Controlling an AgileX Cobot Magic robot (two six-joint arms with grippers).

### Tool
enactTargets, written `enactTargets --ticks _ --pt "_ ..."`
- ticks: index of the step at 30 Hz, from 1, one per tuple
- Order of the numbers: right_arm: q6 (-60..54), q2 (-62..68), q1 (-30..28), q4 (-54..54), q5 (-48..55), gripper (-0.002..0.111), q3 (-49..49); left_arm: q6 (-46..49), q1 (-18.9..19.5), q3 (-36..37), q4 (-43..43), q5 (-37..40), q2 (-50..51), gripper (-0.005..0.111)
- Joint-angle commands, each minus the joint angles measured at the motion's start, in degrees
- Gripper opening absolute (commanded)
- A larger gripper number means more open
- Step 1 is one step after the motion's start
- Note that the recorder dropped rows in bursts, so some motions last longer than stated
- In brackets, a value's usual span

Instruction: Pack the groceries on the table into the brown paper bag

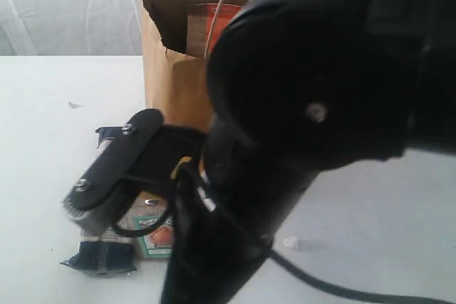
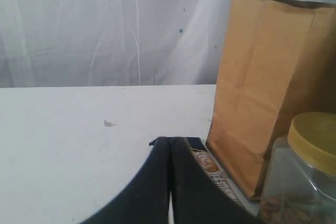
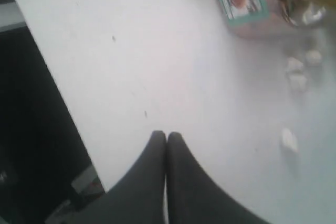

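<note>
Nearest the exterior camera, a black arm (image 1: 320, 90) blocks most of the right half of the view, so anything behind it cannot be judged.

The left claw (image 2: 169, 144) has its fingers pressed together with nothing between them. The right claw (image 3: 166, 138) is closed in the same way and empty, hanging over bare table (image 1: 43, 147) near a few white crumbs (image 3: 296, 72).

Seen from the exterior camera, two groceries lie outside the bag.
- The packet (image 1: 100, 255) lies flat at about seven o'clock from the bag.
- The nut jar stands just beside the packet, nearer six o'clock. It shows only partly in the exterior view. It stands upright close to the bag's foot, with its lid on.

Farthest back, the bag (image 1: 174, 83) stands upright at about eleven o'clock in the exterior view, its mouth open and its handles up. The pouch (image 1: 203, 30) shows inside the mouth, so at least one item is packed.

The task looks to be in its early part, with one item visibly in and two visibly out. The grain jar and the tin show in no view, so it cannot be told whether they are bagged or hidden. No pick is under way in either claw.
</note>
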Motion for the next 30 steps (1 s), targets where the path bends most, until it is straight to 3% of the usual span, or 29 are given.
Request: enactTargets --ticks 1,7,10,16,25,30 --pt "-3.4 3.5 3.1 6.1 -18.5 0.000 0.1 0.0 0.0 0.2 0.5 -0.2 -0.2 0.000" --pt "-4.4 9.5 4.2 5.4 -40.9 0.000 0.1 0.0 0.0 0.2 0.5 -0.2 -0.2 0.000" --pt "6.2 13.0 3.3 2.7 -44.0 0.000 0.1 0.0 0.0 0.2 0.5 -0.2 -0.2 0.000" --pt "15.5 19.7 3.3 -12.1 -48.6 0.000 0.1 0.0 0.0 0.2 0.5 -0.2 -0.2 0.000" --pt "41.9 23.4 0.0 -32.4 -44.9 0.000 0.1 0.0 0.0 0.2 0.5 -0.2 -0.2 0.000" --pt "51.1 22.5 1.0 -34.1 -30.0 0.000 0.1 0.0 0.0 0.2 0.5 -0.2 -0.2 0.000"
